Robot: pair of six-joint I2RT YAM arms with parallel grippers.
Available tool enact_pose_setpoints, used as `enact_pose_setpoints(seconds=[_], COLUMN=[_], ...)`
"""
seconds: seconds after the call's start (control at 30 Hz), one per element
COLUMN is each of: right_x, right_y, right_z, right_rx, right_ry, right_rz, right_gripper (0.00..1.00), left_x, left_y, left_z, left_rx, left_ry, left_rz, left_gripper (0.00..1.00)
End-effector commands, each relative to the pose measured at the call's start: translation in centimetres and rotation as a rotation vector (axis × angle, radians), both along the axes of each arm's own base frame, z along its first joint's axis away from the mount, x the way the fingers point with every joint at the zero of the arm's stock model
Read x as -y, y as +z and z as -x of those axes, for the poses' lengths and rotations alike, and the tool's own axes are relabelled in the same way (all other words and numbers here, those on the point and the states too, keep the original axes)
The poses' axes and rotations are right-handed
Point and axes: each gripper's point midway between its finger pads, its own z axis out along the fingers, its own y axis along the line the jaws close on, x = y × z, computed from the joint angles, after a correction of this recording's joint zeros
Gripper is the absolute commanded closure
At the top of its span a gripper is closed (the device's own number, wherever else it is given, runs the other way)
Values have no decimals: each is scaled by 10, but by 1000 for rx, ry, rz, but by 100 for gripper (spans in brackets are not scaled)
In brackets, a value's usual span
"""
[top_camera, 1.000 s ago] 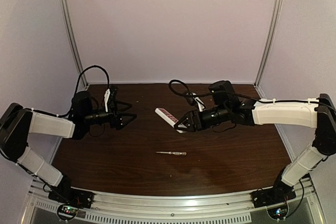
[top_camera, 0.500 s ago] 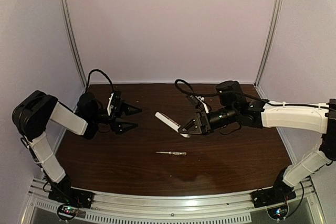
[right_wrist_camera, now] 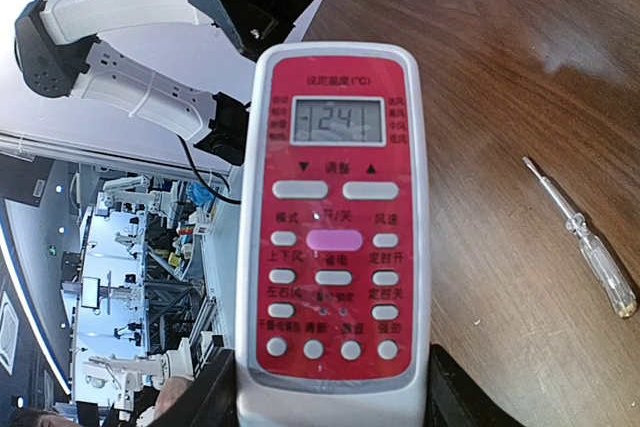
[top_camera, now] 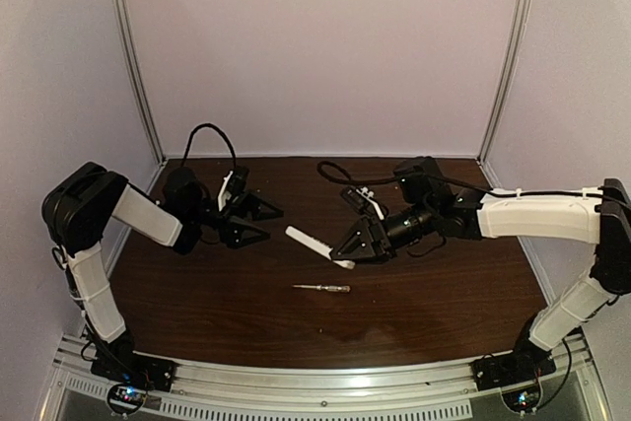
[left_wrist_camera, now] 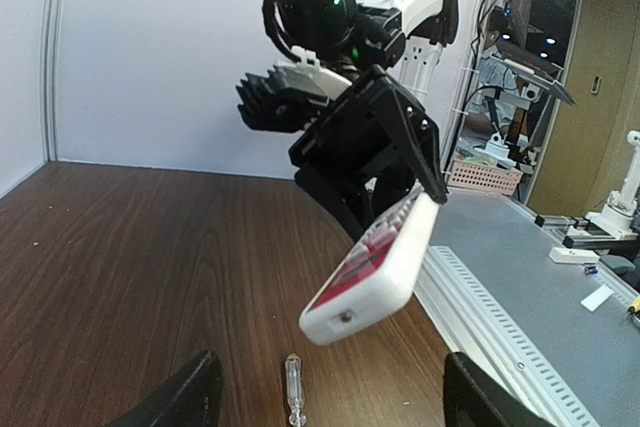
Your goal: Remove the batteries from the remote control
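Note:
The remote control [top_camera: 315, 245] is white with a red face, a small display and grey buttons. My right gripper [top_camera: 347, 246] is shut on its button end and holds it tilted above the table. In the right wrist view the remote's face [right_wrist_camera: 335, 237] fills the middle, and the gripper [right_wrist_camera: 335, 409] clamps its bottom end. My left gripper [top_camera: 264, 221] is open and empty, to the left of the remote and pointing at it. The left wrist view shows the remote's free end [left_wrist_camera: 372, 272] ahead of the open fingers [left_wrist_camera: 195, 399]. The batteries are hidden.
A thin screwdriver with a clear handle [top_camera: 322, 288] lies on the dark wooden table [top_camera: 424, 303] in front of the remote; it also shows in the left wrist view [left_wrist_camera: 294, 394] and the right wrist view [right_wrist_camera: 585, 242]. White walls enclose the table on three sides.
My left gripper has moved right, toward the remote. My right gripper has tilted the remote and carried it slightly left and nearer.

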Motion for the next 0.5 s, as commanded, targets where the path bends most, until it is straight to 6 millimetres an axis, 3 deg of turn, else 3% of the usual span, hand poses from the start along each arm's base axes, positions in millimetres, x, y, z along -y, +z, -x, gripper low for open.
enact_pose_setpoints(seconds=[0.0, 0.17, 0.47], right_x=[-13, -18, -27], right_y=[13, 14, 26], right_z=[-6, -11, -8], right_rx=[14, 18, 0], right_ry=[26, 26, 78], right_rz=[-29, -34, -96], right_gripper=[60, 60, 60], left_x=[0, 9, 9], left_y=[53, 53, 32], left_z=[0, -37, -5], left_rx=[354, 376, 476], left_ry=[27, 213, 92], left_rz=[178, 100, 69], left_gripper=[23, 22, 23])
